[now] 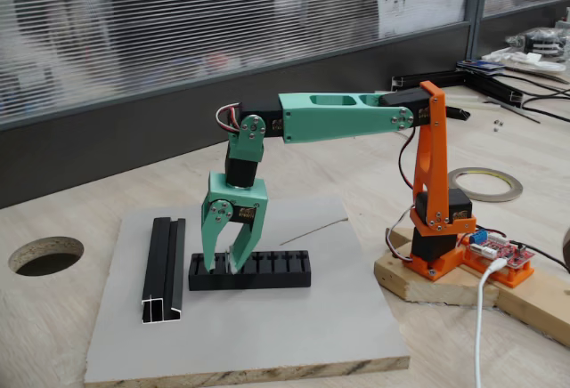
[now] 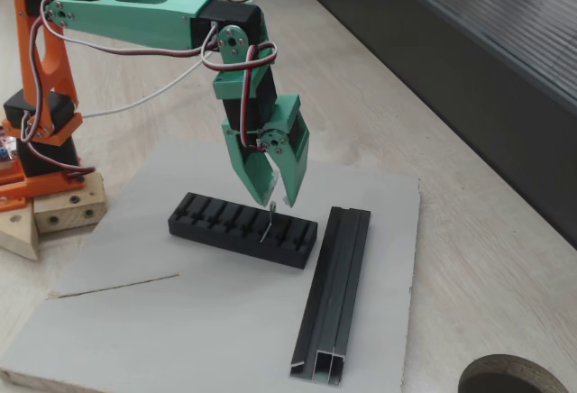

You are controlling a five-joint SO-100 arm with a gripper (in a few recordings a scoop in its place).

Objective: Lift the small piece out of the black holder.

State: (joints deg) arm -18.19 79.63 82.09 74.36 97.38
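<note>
Fixed views had your gripper (image 2: 279, 202) open at the small piece (image 2: 268, 223) above the black holder (image 2: 242, 228); lower it around the piece and close, then pull straight up, slowly.

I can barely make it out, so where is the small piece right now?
In a fixed view, the small piece stands upright between the gripper tips and the black holder, toward the holder's right end, near the black rail.

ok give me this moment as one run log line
gripper: open at small piece | small piece: upright, lower end at black holder slot | holder: flat on grey board | rail: beside holder, untouched
</note>
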